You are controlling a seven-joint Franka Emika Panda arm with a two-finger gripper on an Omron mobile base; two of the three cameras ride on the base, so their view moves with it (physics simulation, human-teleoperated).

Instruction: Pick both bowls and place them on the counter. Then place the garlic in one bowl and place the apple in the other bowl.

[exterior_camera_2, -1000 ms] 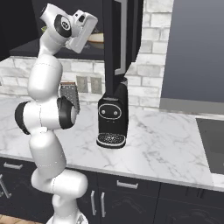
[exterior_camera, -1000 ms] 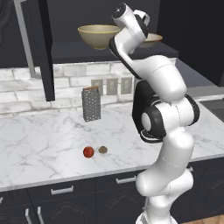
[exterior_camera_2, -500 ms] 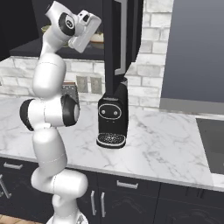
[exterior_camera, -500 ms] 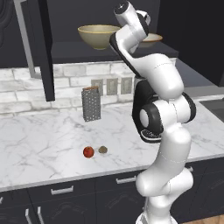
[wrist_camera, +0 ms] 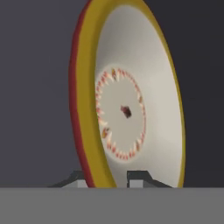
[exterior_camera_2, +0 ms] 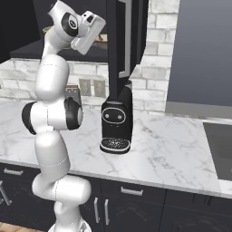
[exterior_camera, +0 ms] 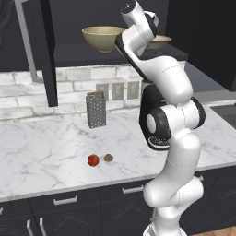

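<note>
Tan glaze over a pale inside fills the hand view, where the gripper (wrist_camera: 105,178) has its two small grey fingertips (wrist_camera: 136,177) pinched on the rim of the shallow bowl (wrist_camera: 131,100), one tip on the outer side and one on the inner. The bowl sits high on the dark shelf (exterior_camera: 83,53), seen in the left base view just behind the wrist (exterior_camera: 159,41). The step in hand looks like lifting this bowl off the shelf, and doing it well probably means raising it slightly first so the foot clears, then drawing it straight back before any descent, keeping the wrist steady because a rim pinch lets a wide dish swing. The bowl is plate-like, with a yellowish-tan edge, a reddish underside and a ring of small reddish marks around a dark central spot. Further left on the same shelf stands the deep bowl (exterior_camera: 103,38), olive-tan and rounded. Below, on the white marble counter (exterior_camera: 46,152), the apple (exterior_camera: 93,160) and the garlic (exterior_camera: 108,158) lie just beside each other, in front of a metal grater (exterior_camera: 96,109).
</note>
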